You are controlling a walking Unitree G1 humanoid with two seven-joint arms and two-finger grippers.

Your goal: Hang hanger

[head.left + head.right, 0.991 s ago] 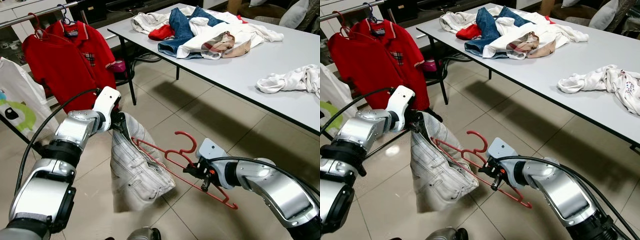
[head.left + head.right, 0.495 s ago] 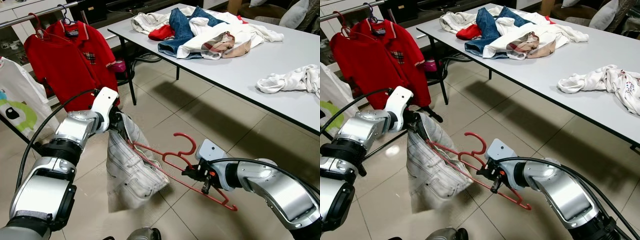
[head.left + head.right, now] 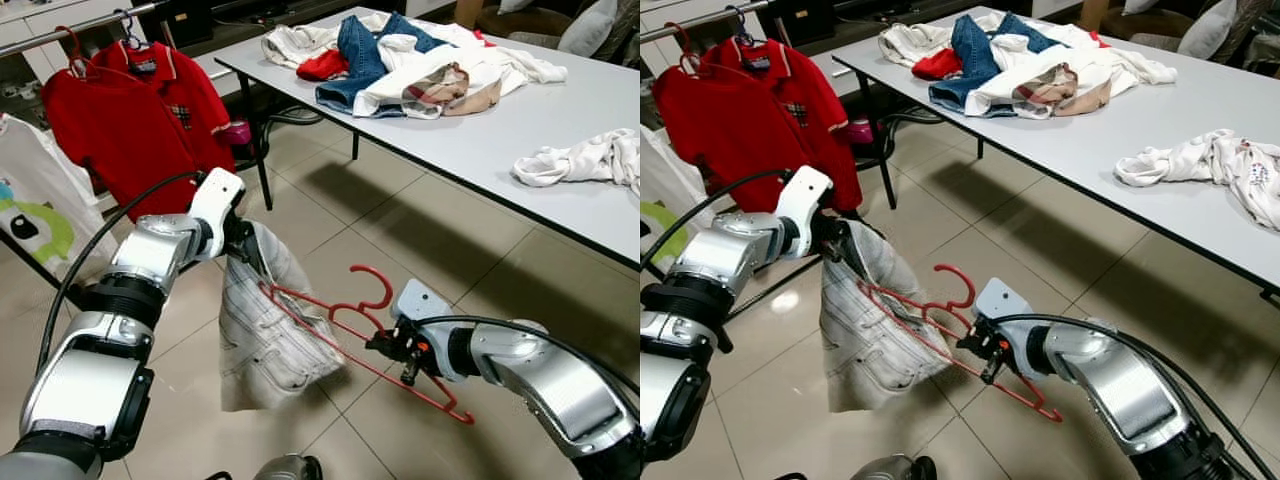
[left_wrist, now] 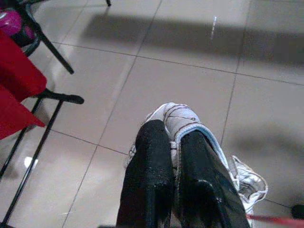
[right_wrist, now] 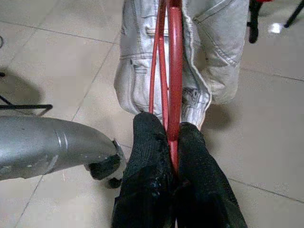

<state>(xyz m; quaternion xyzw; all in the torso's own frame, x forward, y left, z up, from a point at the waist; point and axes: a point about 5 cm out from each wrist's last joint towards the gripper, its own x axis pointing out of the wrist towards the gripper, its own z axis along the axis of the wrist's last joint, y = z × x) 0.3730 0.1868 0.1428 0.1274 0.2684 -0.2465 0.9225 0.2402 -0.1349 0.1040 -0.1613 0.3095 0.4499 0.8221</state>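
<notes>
A red plastic hanger (image 3: pixel 372 335) hangs in the air over the floor, its hook pointing up. My right gripper (image 3: pixel 392 345) is shut on its middle, and the right wrist view shows the hanger (image 5: pixel 172 76) pinched between the black fingers (image 5: pixel 151 156). One end of the hanger is inside a pale grey denim garment (image 3: pixel 268 330). My left gripper (image 3: pixel 243 252) is shut on the top edge of that garment (image 4: pixel 183 118), holding it up. A clothes rail (image 3: pixel 70 28) stands at the far left.
A red polo shirt (image 3: pixel 140 120) and a white printed shirt (image 3: pixel 35 205) hang on the rail. A grey table (image 3: pixel 500 130) with piled clothes (image 3: pixel 400 60) and a white garment (image 3: pixel 590 160) stands to the right. Tiled floor lies between.
My left gripper has lifted the denim garment slightly up and to the right. The hanger and the right gripper have barely moved.
</notes>
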